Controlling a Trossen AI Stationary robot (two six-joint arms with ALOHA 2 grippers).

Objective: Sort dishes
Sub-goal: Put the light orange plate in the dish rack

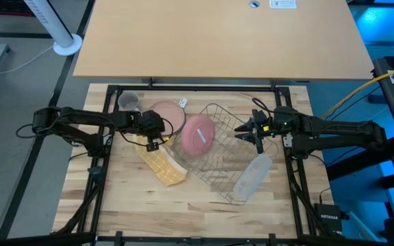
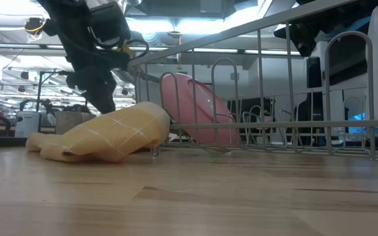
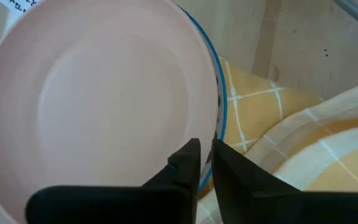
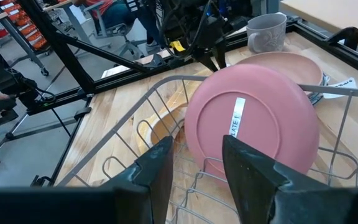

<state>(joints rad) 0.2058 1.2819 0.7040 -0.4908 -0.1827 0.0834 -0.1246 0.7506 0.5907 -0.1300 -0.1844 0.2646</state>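
Note:
A shallow pink bowl (image 1: 168, 115) lies at the table's far left-middle, over a blue-rimmed white dish (image 3: 221, 112). My left gripper (image 1: 154, 130) is just above the bowl's near-left rim, empty and starting to open. A pink plate (image 1: 198, 133) stands on edge in the wire rack (image 1: 224, 160), leaning on its wires. A small grey mug (image 1: 128, 101) stands upright at the far left. My right gripper (image 1: 246, 130) hangs open and empty over the rack's right side, its fingers (image 4: 160, 168) pointing at the pink plate (image 4: 253, 121). The green bowl is not in view. My left gripper's two fingers are nearly together over the pink bowl's rim (image 3: 209, 140), with nothing between them. The fingers come slanting down from the table's left.
A yellow checked cloth (image 1: 161, 164) lies bunched just near-side of the bowl, against the rack's left end. A clear oblong plastic tray (image 1: 252, 176) leans on the rack's near-right corner. Black frame rails run along the table's left and right edges.

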